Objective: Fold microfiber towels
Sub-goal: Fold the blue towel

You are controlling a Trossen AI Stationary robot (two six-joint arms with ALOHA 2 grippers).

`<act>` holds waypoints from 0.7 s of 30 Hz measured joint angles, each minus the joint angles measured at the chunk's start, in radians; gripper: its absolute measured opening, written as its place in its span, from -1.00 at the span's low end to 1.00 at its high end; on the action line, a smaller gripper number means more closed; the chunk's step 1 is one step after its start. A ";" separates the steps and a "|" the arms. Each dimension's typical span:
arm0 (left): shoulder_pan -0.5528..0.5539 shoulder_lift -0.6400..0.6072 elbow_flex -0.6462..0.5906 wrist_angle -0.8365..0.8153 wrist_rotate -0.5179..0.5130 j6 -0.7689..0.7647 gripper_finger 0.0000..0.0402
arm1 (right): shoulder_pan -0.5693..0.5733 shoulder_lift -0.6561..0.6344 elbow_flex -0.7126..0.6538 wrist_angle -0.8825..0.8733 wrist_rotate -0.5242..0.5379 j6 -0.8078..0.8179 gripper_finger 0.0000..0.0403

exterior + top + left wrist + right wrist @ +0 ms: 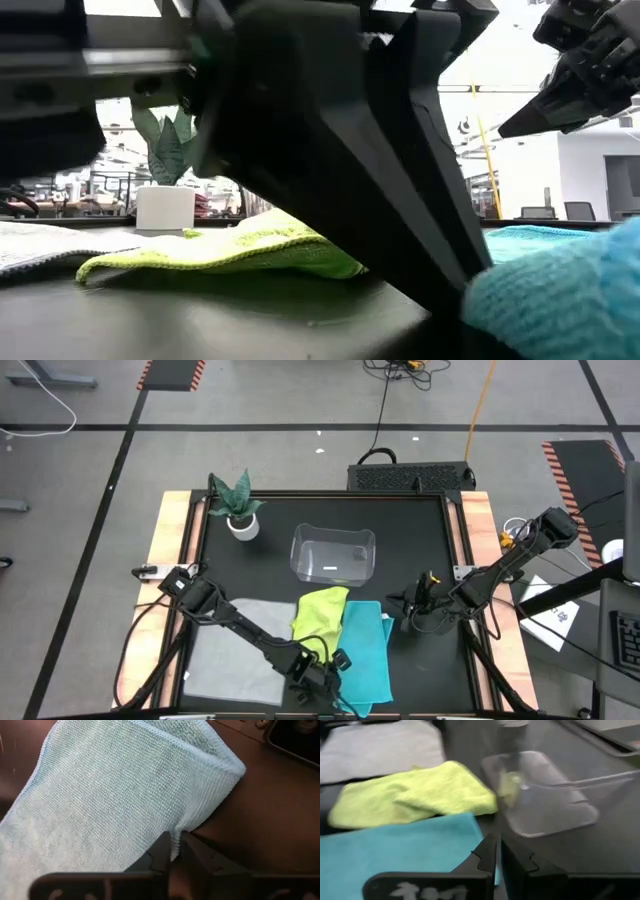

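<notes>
The teal towel (363, 655) is seen on the black worktop (270, 520) toward its near edge, right of centre, already doubled over into a long strip whose long axis runs from the near edge toward the far edge. The left gripper (335, 665) is placed at the strip's near end, on its left side, and is by far the nearer of the two. In the left wrist view, the left gripper's fingers (162, 852) are pressed almost together, with a thin hem of the teal towel (130, 795) pinched between their tips; the rest of the cloth spreads away ahead of them. The next fold is judged to turn on this: the bulk of the towel lies ahead of the left gripper, along the strip's length.

The right gripper (418, 603) is held just beside the towel's far right corner, above the worktop; its fingers (487, 852) are closed on nothing. The yellow-green towel (320, 612) lies crumpled just left of the teal one, touching it, and the grey towel (235, 650) is spread flat near the near-left corner. A clear plastic bin (333, 553) stands toward the middle of the worktop.
</notes>
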 joint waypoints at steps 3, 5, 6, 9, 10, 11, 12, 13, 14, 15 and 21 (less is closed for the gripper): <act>-0.001 -0.027 -0.001 -0.001 -0.001 0.000 -0.57 | 0.000 0.000 0.000 0.033 -0.035 -0.060 -0.93; -0.005 -0.044 -0.001 -0.016 -0.003 -0.001 -0.49 | 0.000 0.000 0.000 0.068 -0.060 -0.096 -0.92; -0.006 -0.049 0.000 -0.027 -0.003 -0.010 -0.45 | 0.000 0.000 0.000 0.085 -0.074 -0.108 -0.91; -0.007 -0.054 0.000 -0.060 -0.003 -0.078 -0.36 | 0.000 0.001 0.000 0.137 -0.135 -0.124 -0.85; -0.008 -0.054 0.000 -0.064 -0.003 -0.102 -0.35 | 0.000 0.005 0.000 0.147 -0.158 -0.122 -0.83; -0.008 -0.054 0.000 -0.064 -0.006 -0.125 -0.34 | 0.000 0.012 0.000 0.155 -0.179 -0.110 -0.81; -0.010 -0.054 0.000 -0.064 -0.013 -0.146 -0.34 | 0.004 0.021 0.000 0.156 -0.185 -0.089 -0.79; -0.011 -0.054 0.000 -0.063 -0.025 -0.157 -0.34 | 0.007 0.031 0.000 0.157 -0.193 -0.067 -0.77; -0.014 -0.054 0.000 -0.064 -0.044 -0.159 -0.35 | 0.012 0.042 0.000 0.157 -0.199 -0.045 -0.76; -0.018 -0.054 0.000 -0.069 -0.064 -0.158 -0.36 | 0.019 0.053 0.000 0.152 -0.208 -0.023 -0.74; -0.043 -0.055 0.000 -0.137 -0.211 -0.151 -0.37 | 0.078 0.112 0.000 0.154 -0.334 0.145 -0.72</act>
